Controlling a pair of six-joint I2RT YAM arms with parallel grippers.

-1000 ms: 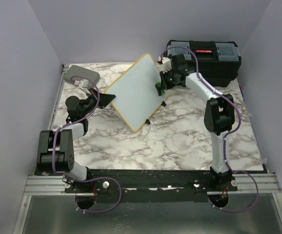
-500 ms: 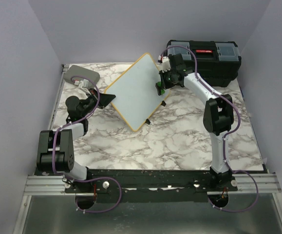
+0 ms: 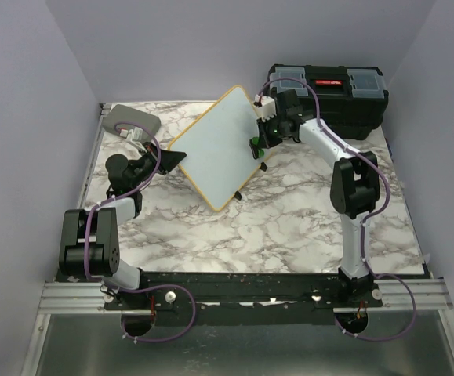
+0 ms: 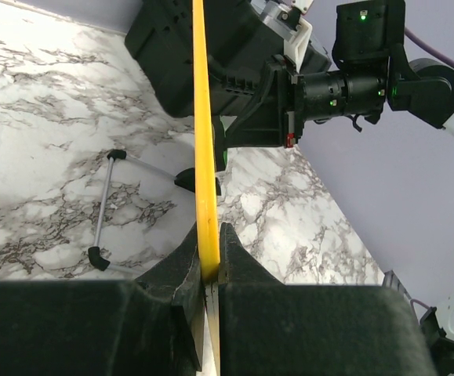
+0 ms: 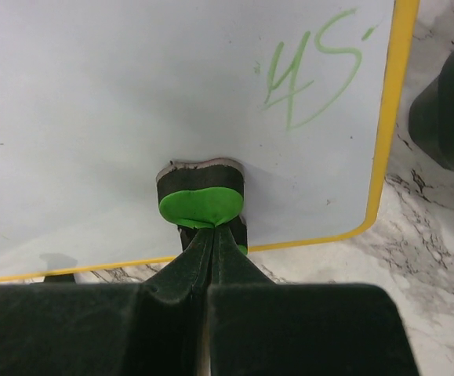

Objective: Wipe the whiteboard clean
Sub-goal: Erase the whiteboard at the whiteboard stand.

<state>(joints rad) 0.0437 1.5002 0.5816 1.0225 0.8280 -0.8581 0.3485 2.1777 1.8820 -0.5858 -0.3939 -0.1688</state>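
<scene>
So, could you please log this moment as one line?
left gripper: shut on whiteboard frame | right gripper: shut on green eraser | green writing: unerased

The whiteboard [image 3: 215, 149], white with rounded corners and a thin yellow-wood frame, stands near the far edge of the tabletop [image 3: 289, 227]. It is turned corner-on like a diamond and tilted up rather than lying flat. Green marks [image 5: 309, 74], possibly "45", sit near one corner.
</scene>
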